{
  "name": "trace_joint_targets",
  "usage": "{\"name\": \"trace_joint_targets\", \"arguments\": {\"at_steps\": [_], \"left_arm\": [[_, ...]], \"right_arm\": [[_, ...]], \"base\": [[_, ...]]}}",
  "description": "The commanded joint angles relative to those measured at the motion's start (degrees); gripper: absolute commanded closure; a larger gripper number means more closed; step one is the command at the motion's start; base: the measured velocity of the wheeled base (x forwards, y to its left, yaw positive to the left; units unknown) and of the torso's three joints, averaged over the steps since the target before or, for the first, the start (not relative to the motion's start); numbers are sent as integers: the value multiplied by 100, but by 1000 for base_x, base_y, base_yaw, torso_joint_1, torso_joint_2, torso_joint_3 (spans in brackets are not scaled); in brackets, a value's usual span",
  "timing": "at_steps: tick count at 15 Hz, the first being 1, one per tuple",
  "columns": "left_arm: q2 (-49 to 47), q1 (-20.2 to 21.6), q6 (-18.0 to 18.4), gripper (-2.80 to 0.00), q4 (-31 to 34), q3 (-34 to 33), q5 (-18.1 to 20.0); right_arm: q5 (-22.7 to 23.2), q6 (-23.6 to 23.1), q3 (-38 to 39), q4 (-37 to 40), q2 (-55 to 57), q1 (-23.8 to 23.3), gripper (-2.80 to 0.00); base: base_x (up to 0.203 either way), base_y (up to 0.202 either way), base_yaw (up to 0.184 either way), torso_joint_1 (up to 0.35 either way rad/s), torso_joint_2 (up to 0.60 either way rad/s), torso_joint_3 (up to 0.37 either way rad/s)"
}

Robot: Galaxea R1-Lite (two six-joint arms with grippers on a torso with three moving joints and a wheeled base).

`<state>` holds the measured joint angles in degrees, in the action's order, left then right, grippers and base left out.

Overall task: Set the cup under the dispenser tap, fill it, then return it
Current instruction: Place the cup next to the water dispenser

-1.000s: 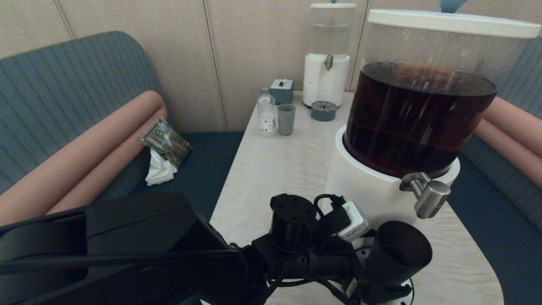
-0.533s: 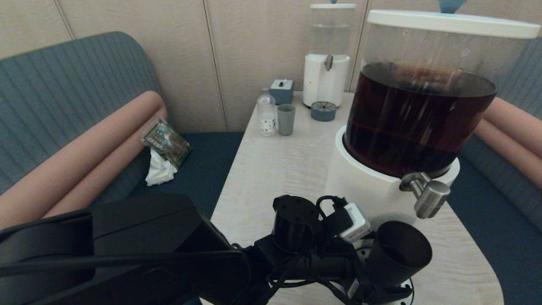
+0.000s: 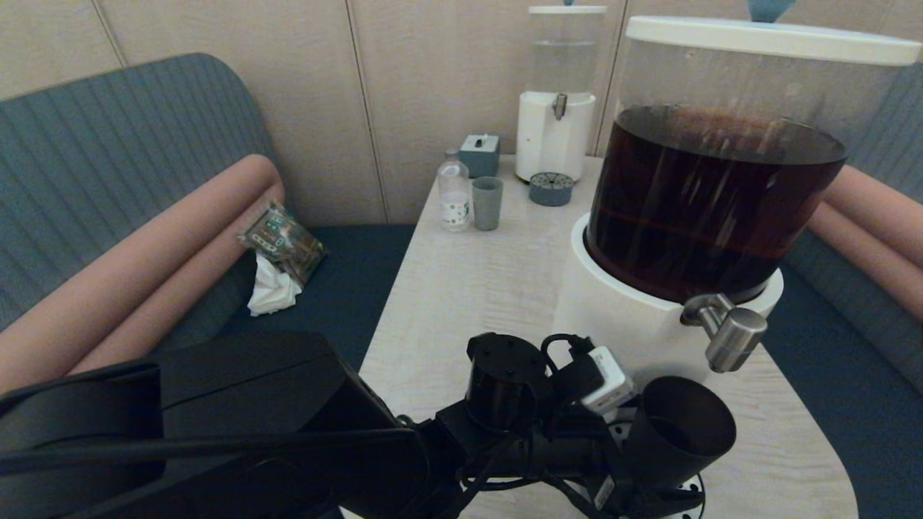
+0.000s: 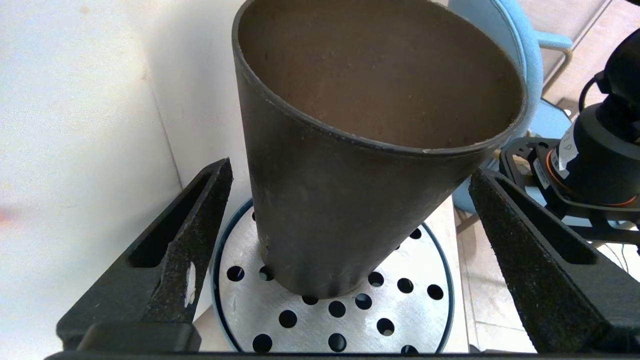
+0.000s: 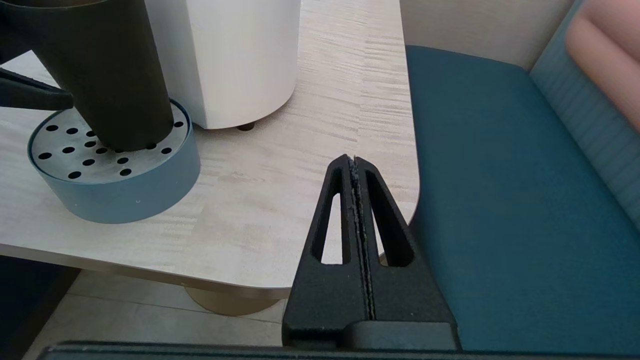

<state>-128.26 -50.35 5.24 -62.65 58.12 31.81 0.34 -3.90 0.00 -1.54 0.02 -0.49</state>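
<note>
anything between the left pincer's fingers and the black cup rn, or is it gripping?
Not gripping. In the left wrist view the left pincer is open, with bare gaps between both fingers and the cup, which stands on the perforated drip tray.

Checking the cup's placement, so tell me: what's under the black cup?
The cup stands on a round perforated steel drip tray with a blue rim, on the table. Its base covers the tray's middle.

One left gripper [image 3: 660, 483] finger visible in front of the cup [image 3: 674, 432] in head view. Drip tray [image 3: 694, 497] partly hidden beneath the cup. Cup rim [image 4: 380, 75] cut off by left wrist frame edge.
</note>
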Motion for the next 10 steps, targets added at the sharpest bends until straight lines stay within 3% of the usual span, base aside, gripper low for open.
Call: {"name": "trace_joint_targets", "arguments": {"at_steps": [1,10], "left_arm": [[2,-18,3,-280,-19,-3,36],[2,-62,3,-280,-19,-12,36]], "right_arm": [[1,-5,53,-4,-2,-3,0],[1,-5,53,1,-2,3,0]], "base": [[0,0,0,0,0,0],[0,0,0,0,0,0]]}}
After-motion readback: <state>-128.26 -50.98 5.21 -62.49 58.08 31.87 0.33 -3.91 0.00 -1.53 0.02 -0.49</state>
